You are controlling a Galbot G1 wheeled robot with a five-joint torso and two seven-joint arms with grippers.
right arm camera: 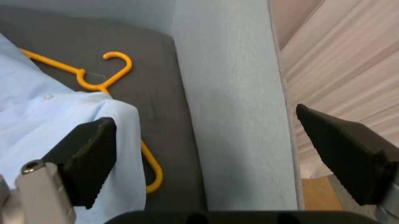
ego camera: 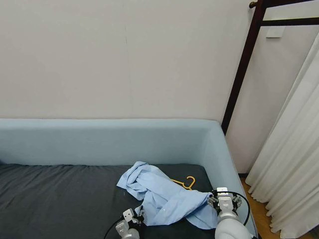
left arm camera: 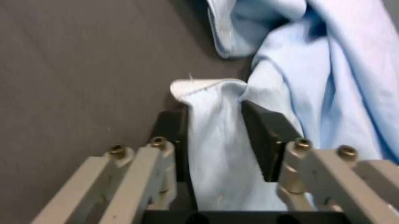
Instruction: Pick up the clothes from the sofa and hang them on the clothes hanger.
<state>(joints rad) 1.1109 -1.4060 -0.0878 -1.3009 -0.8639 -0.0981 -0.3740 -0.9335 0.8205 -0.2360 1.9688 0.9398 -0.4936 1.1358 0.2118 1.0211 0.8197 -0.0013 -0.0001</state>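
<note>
Lying crumpled on the dark seat cushion (ego camera: 50, 194) near the right end of the sofa (ego camera: 99, 139), the light blue shirt (ego camera: 159, 194) partly covers an orange hanger (right arm camera: 103, 77). The left tool (left arm camera: 215, 109), low at the shirt's near edge, is closing around a fold of the fabric. The right tool (right arm camera: 203, 116) hangs beside the right armrest (right arm camera: 237, 116), jaws wide apart, holding nothing.

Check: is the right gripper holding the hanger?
No: the right gripper is wide open; the hanger lies untouched on the sofa cushion.
</note>
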